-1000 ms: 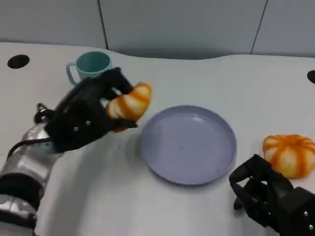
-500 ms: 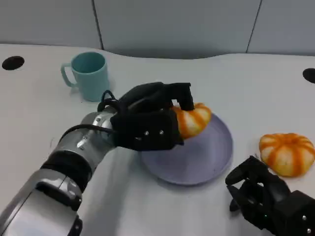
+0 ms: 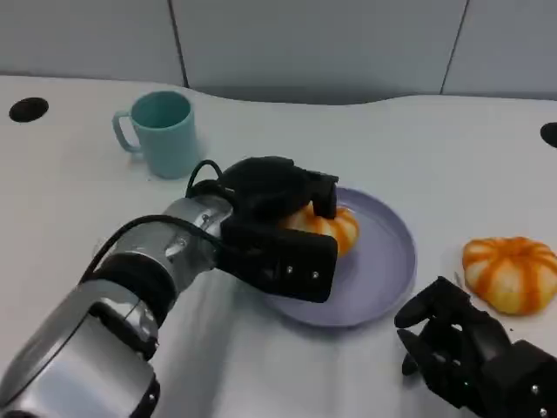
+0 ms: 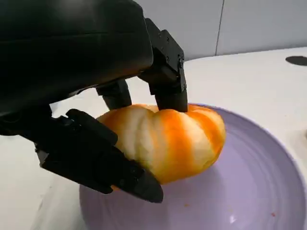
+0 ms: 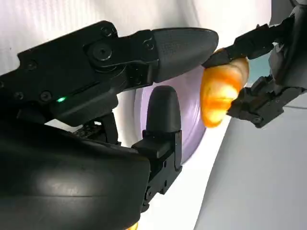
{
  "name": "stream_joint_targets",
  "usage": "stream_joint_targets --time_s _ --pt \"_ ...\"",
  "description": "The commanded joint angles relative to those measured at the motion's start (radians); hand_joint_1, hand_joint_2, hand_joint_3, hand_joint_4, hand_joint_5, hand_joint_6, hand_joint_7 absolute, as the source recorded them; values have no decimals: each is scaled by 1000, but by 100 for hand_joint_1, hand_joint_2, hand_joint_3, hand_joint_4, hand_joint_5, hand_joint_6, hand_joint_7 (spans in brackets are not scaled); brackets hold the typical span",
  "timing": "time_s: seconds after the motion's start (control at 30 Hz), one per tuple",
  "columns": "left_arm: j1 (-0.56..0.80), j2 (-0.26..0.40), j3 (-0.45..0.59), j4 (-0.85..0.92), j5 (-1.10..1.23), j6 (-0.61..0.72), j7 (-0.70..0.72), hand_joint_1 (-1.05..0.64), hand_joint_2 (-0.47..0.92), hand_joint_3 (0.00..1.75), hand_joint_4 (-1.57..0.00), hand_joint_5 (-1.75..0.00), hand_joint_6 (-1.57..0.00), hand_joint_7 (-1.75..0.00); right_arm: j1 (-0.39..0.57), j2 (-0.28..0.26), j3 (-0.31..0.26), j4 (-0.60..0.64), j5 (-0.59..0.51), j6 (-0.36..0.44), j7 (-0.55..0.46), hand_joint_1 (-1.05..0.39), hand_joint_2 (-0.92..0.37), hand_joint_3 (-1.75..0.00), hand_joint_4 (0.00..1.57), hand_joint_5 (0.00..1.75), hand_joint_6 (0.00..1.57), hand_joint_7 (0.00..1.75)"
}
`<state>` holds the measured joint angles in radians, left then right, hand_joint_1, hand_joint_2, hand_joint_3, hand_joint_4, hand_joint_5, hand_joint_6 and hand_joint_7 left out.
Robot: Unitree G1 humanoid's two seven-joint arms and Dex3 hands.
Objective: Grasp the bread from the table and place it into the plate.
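An orange-and-white striped bread (image 3: 329, 226) (image 4: 168, 141) (image 5: 221, 93) is held by my left hand (image 3: 274, 231) low over the left part of the lilac plate (image 3: 383, 261) (image 4: 259, 187) (image 5: 189, 120). The fingers (image 4: 165, 72) wrap it from above and a thumb (image 4: 96, 158) from below. I cannot tell whether the bread touches the plate floor. A second striped bread (image 3: 512, 274) lies on the table right of the plate. My right hand (image 3: 474, 361) rests at the front right, fingers curled and holding nothing.
A teal mug (image 3: 161, 132) stands at the back left. Dark round holes (image 3: 28, 109) sit in the white table near the far left and far right edges. A grey wall runs behind the table.
My left hand carried the bread from near the mug rightward over the plate and has lowered it toward the plate. The right hand stayed put.
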<state>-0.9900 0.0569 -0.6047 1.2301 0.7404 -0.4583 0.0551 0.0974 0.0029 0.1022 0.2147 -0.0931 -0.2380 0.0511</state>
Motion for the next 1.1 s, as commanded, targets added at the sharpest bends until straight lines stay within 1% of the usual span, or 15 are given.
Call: stream_joint_targets --time_s 0.03,0.1,0.17,0.2,0.4,0.5,0.6,0.7,0.73,0.8,0.9,1.0,1.07,1.1 --pt "-48 15 -7 11 0 -18 -35 -63 92 2 -23 -38 -39 -7 2 -7 -5 5 2 -9 -5 -31 -92 -34 62 175 39 175" --pt "-50 16 -6 13 -2 -27 -44 -72 92 3 -11 -29 -28 -2 -1 -5 -7 8 8 -9 0 -31 -92 -34 61 175 39 175" --pt "-52 14 -2 18 -7 -28 -60 -79 92 6 -4 -23 -21 -1 -1 -8 -5 6 -2 -10 -6 -31 -92 -34 61 175 39 175" --pt "-53 13 0 19 -9 -29 -66 -83 92 8 -1 -17 -16 -1 -1 -9 -4 7 -5 -12 -7 -30 -92 -34 62 175 39 175" --pt "-54 17 26 16 -46 -53 -103 -91 92 14 0 -4 -8 -1 -3 -9 -8 10 -6 -13 -8 -30 -92 -34 62 175 40 175" --pt "-55 18 27 15 -50 -55 -108 -92 92 15 0 -3 -8 -1 -3 -9 -8 10 -6 -13 -9 -30 -92 -34 62 175 40 175" --pt "-28 58 138 -2 -183 -97 -213 -89 92 12 -5 -5 -12 -3 0 -4 -14 -1 15 6 2 -29 -92 -34 62 175 39 175" --pt "-13 70 176 -14 -230 -113 -256 -87 92 11 -7 -6 -14 -4 0 -4 -15 -4 22 12 4 -29 -92 -35 63 175 39 175" --pt "22 89 240 -33 -317 -127 -332 -86 92 11 -7 -6 -14 -4 -1 -9 -15 -6 17 16 3 -29 -92 -35 63 175 38 175" --pt "79 118 332 -70 -448 -144 -451 -83 92 13 -7 -6 -15 -4 -2 -15 -16 -13 10 27 2 -30 -92 -35 63 175 38 175" --pt "140 140 399 -124 -552 -143 -559 -83 92 14 -7 -7 -16 -4 -2 -15 -17 -20 11 39 1 -30 -92 -35 62 175 38 175" --pt "177 148 431 -168 -601 -123 -613 -84 92 14 -7 -7 -17 -4 -2 -17 -17 -23 11 42 1 -30 -92 -35 62 175 38 175" --pt "301 169 506 -288 -729 -96 -689 -87 92 22 -7 -7 -16 -3 -9 -24 -24 -12 19 39 9 -29 -92 -35 61 175 38 175" --pt "354 176 535 -348 -781 -77 -717 -85 92 24 -7 -8 -16 -3 -13 -27 -25 -9 19 40 11 -29 -92 -35 61 175 38 175"
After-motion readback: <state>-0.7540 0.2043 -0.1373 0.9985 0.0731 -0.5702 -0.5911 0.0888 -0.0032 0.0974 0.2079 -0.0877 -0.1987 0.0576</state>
